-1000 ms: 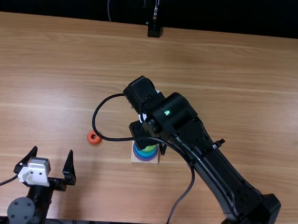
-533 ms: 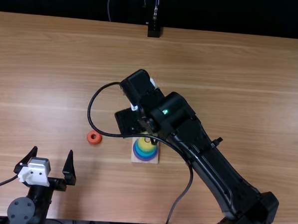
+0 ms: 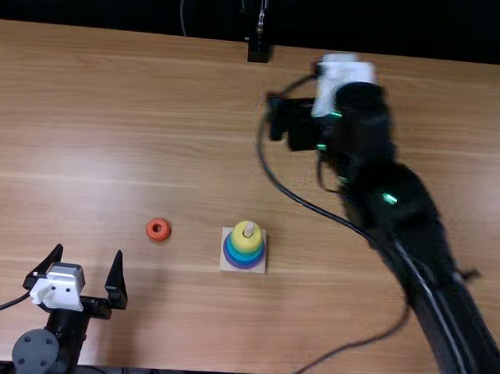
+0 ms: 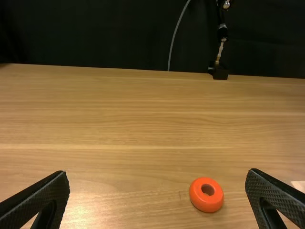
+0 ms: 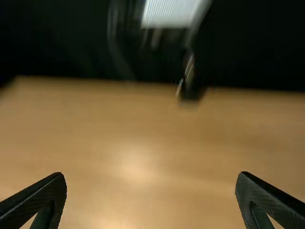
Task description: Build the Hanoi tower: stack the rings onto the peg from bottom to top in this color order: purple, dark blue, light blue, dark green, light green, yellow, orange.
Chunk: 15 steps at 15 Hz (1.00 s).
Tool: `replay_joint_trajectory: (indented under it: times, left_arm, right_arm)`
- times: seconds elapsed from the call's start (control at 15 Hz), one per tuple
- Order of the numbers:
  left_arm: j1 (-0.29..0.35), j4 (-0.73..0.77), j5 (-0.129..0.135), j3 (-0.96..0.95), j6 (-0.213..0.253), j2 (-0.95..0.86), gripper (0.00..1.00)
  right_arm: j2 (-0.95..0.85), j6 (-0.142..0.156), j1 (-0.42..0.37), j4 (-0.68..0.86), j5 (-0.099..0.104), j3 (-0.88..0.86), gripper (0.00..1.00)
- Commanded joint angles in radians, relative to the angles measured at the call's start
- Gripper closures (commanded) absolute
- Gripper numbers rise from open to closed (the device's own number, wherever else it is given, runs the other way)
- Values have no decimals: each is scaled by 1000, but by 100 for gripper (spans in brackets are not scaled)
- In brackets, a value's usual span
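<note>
My left gripper [image 3: 87,262] stands open at the near left in the top view; in the left wrist view the left gripper [image 4: 157,193] holds nothing between its fingers. The orange ring [image 3: 158,229] lies flat left of the peg base [image 3: 227,265]; the left wrist view also has the orange ring [image 4: 206,194]. On the base a stack shows purple [image 3: 244,265] low down, blue bands above, and the yellow ring [image 3: 243,239] on top, with the wooden peg [image 3: 249,229] poking out. Beyond the stack to the right is my right gripper [image 3: 297,122]; in the right wrist view the right gripper [image 5: 151,198] is open and empty.
The right arm [image 3: 415,246] spans the right side of the table, with its black cable [image 3: 316,209] looping right of the stack. A black stand [image 3: 258,51] is at the table's far edge.
The right arm has swung up and to the right, away from the peg, uncovering the stack. The yellow ring shows on top, where green showed earlier. The left arm and orange ring have stayed put.
</note>
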Motion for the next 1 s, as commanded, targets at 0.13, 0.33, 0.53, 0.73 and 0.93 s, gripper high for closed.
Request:
replay_joint_trajectory:
  times: [0.13, 0.33, 0.53, 0.73, 0.93]
  left_arm:
    - [4, -18, 10, -57, 7, -12, 0]
    - [4, -18, 10, -57, 7, -12, 0]
    - [4, -18, 10, -57, 7, -12, 0]
    - [4, -18, 10, -57, 7, -12, 0]
    - [4, -18, 10, -57, 7, -12, 0]
  right_arm:
    - [-349, -100, -139, 60, -8, -291, 0]
    - [-602, -116, -211, 93, -11, -561, 0]
    - [-882, -122, -323, 290, -11, -941, 0]
    - [-1176, -124, -378, 501, -11, -1273, 0]
    - [-1353, -146, -375, 500, -9, -1445, 0]
